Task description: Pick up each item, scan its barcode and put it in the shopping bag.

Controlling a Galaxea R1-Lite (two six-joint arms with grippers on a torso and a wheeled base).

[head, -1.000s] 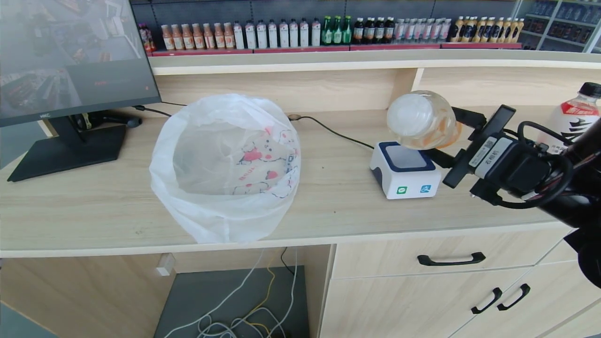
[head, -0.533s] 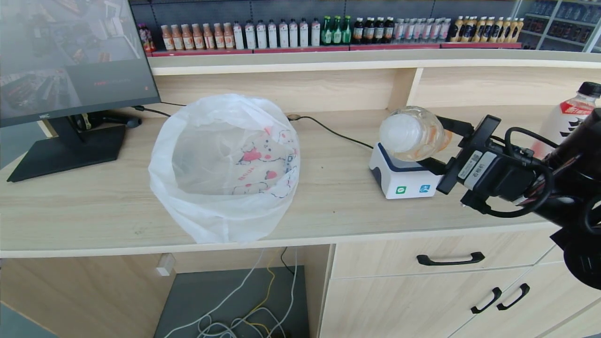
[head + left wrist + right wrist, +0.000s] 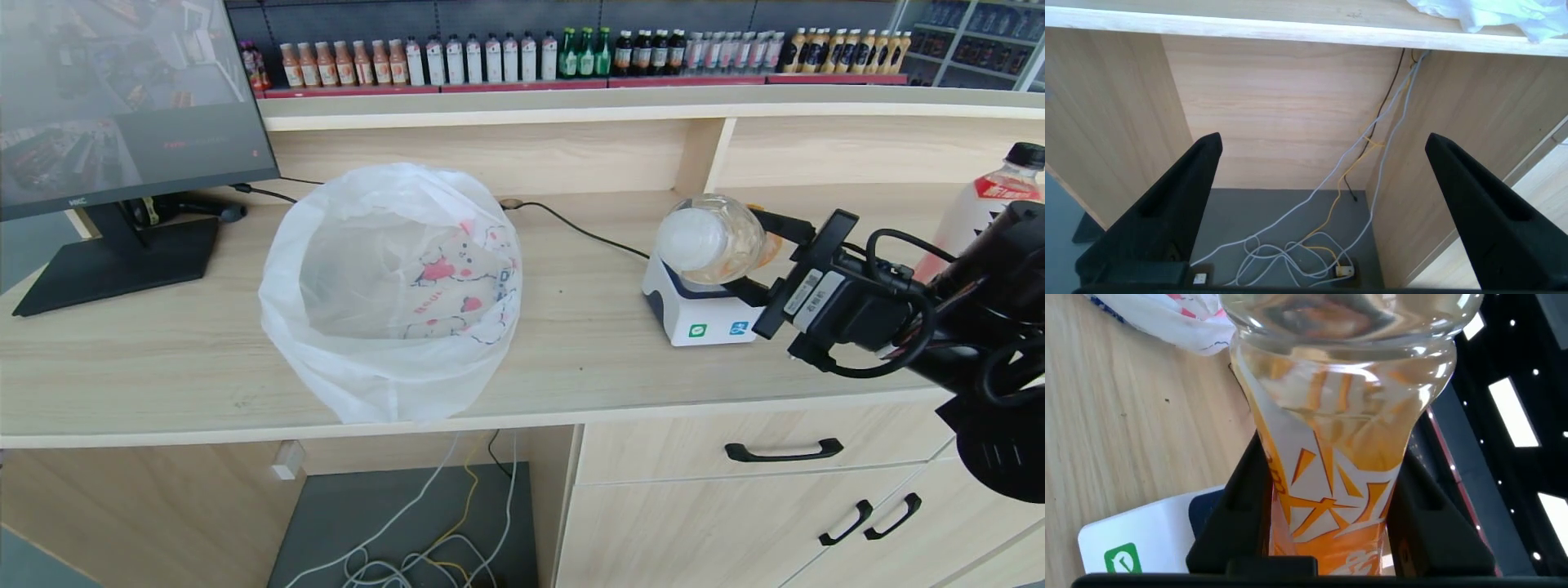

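Observation:
My right gripper (image 3: 755, 255) is shut on a clear bottle (image 3: 709, 238) with an orange label, held on its side well above the white barcode scanner (image 3: 695, 314) on the counter. In the right wrist view the bottle (image 3: 1331, 457) sits between the black fingers (image 3: 1233, 514), with a corner of the scanner (image 3: 1143, 539) below. The white plastic shopping bag (image 3: 392, 286) stands open at the counter's middle. My left gripper (image 3: 1323, 212) is open in front of the counter, above its edge, with the floor cables in view.
A monitor (image 3: 122, 98) stands at the counter's left with a handheld scanner (image 3: 184, 210) behind its foot. A pink-labelled bottle (image 3: 976, 212) stands at the far right behind my right arm. Drawers (image 3: 780, 451) lie below. Shelves of bottles (image 3: 571, 53) line the back.
My right gripper has lowered the bottle and shifted it slightly left, keeping it well above the scanner. The bag has not moved.

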